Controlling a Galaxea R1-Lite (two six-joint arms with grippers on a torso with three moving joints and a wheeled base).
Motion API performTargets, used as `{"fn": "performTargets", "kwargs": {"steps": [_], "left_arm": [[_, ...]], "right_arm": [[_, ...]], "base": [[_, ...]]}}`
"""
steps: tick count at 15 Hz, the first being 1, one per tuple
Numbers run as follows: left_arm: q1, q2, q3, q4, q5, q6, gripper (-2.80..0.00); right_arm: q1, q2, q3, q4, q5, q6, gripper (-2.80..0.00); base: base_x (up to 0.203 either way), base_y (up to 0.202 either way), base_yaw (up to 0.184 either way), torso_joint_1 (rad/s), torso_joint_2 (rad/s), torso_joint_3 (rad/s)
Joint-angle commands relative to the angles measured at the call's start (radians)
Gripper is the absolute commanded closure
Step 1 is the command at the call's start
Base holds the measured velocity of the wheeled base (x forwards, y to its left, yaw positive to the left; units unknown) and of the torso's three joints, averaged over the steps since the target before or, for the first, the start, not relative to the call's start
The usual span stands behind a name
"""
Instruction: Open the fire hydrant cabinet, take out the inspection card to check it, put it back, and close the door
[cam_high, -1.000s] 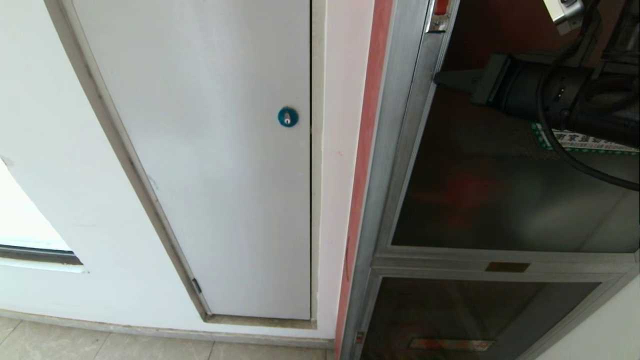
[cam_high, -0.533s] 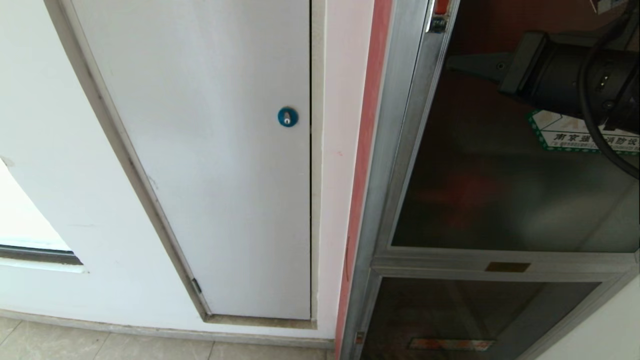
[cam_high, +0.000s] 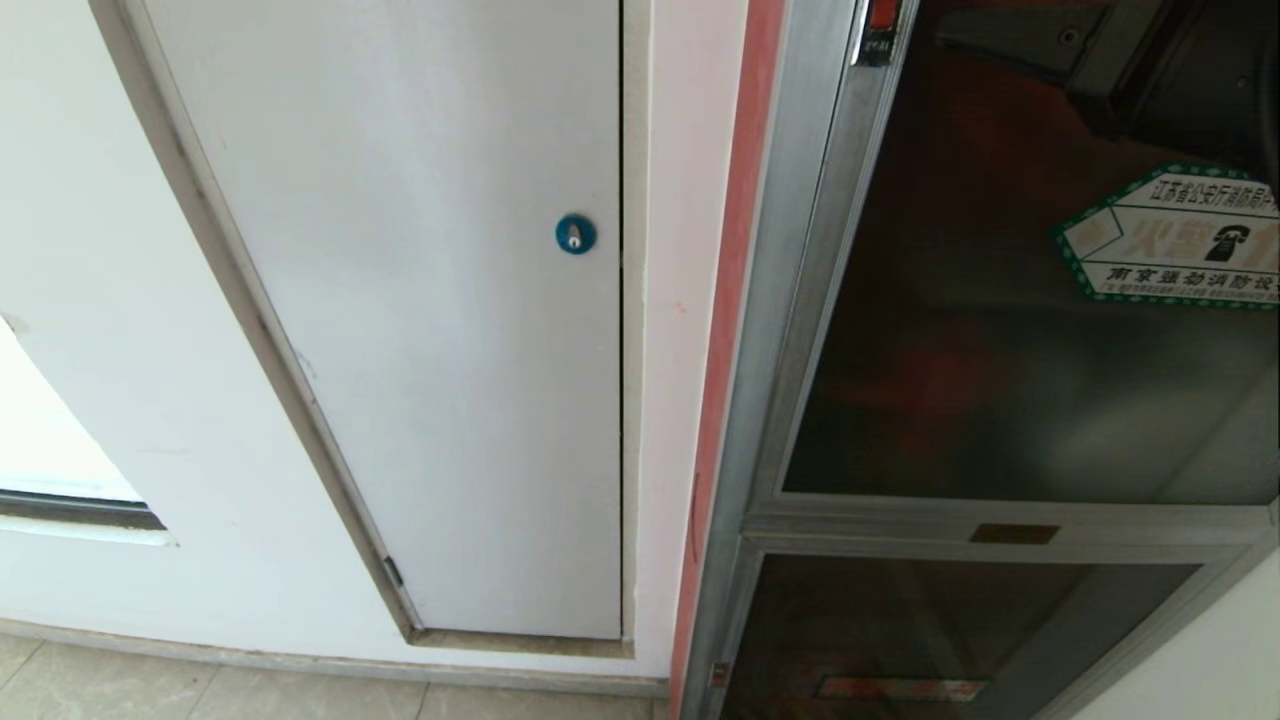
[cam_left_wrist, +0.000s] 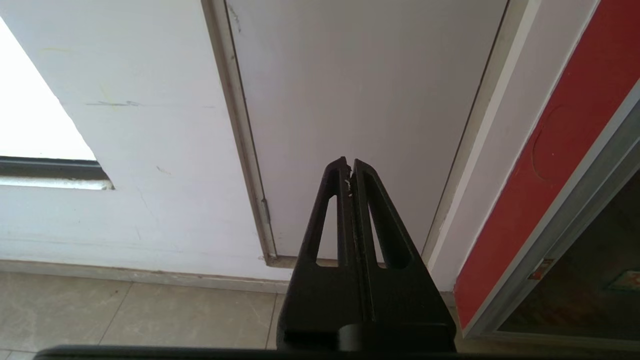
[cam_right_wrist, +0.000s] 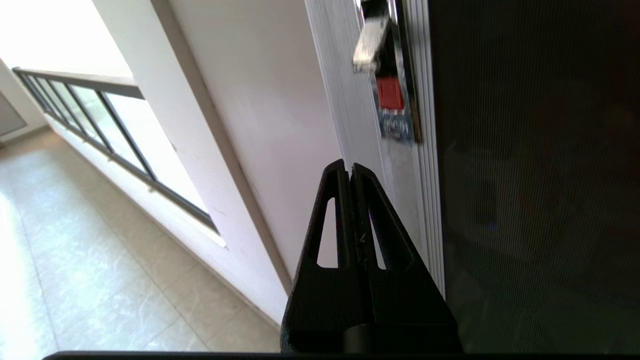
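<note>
Right gripper (cam_right_wrist: 350, 170) is pinched closed on nothing, up at 1 o'clock by the door (cam_high: 1000, 380), red latch (cam_right_wrist: 389, 93) just ahead.

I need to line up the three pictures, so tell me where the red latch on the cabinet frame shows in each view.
Head view: the red latch sits at the very top edge, on the aluminium frame left of the dark glass door.
Left wrist view: not in it.
Right wrist view: the red latch is near the top, beyond the shut right gripper.
Shared landmark: the ribbed aluminium frame.
</note>
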Motion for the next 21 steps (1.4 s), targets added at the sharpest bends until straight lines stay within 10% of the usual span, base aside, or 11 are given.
{"fn": "performTargets", "kwargs": {"steps": [1,21], "left_arm": [[0.000,0.001,0.020,-0.001,0.001,0.000,0.00],[0.000,0.001,0.020,-0.001,0.001,0.000,0.00]], "right_arm": [[0.000,0.010,-0.029,0.000,0.003,0.001,0.00],[0.002,0.193,-0.401,0.179,0.016,0.000,0.00]], "base": [[0.000,0.000,0.000,0.000,0.00,0.000],[0.000,0.000,0.000,0.000,0.00,0.000]]}}
